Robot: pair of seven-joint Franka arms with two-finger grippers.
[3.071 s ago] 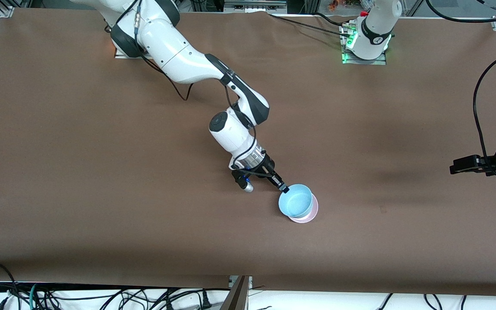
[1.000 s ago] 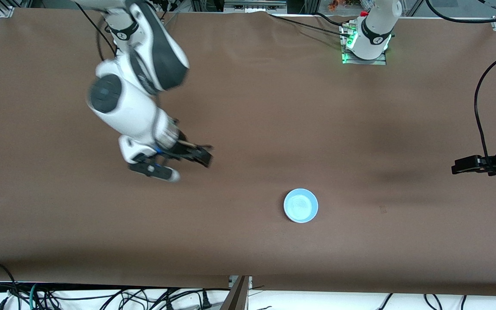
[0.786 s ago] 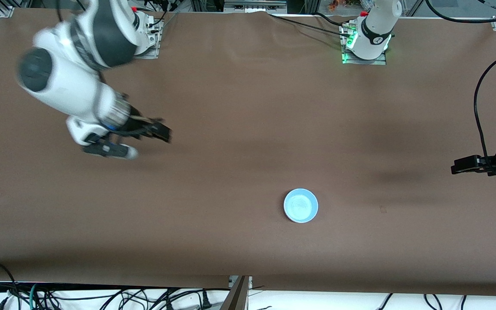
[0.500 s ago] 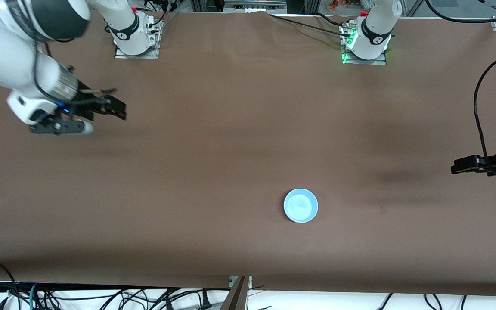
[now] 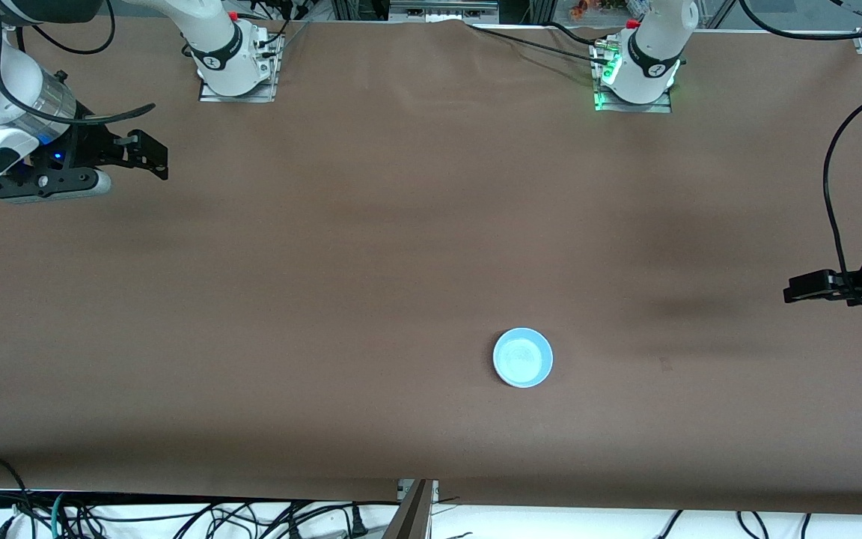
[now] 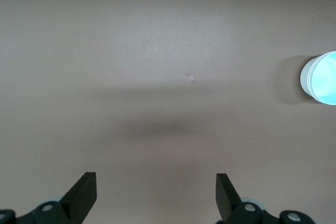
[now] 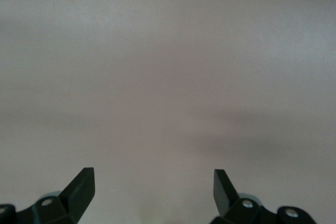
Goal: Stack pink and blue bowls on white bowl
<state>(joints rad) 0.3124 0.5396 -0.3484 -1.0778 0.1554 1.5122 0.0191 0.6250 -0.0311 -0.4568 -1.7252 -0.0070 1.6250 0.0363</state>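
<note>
Brown cloth covers the whole desk (image 5: 401, 247), and only one stack sits on it: the blue bowl (image 5: 522, 357) on top, toward the front camera and near the middle. In the left wrist view a pale rim shows just beneath the blue one, so other bowls seem nested under it, though neither the pink bowl nor the white bowl can be told apart.

Both arms wait well apart from the stack. The right tool (image 5: 148, 157) hangs released over the desk's right-arm end, empty. The left tool (image 6: 156, 195) is likewise spread and empty at the left-arm end.

Judging from this, the stacking looks done. A needless return pass could clip the rim and tip the bowls.
</note>
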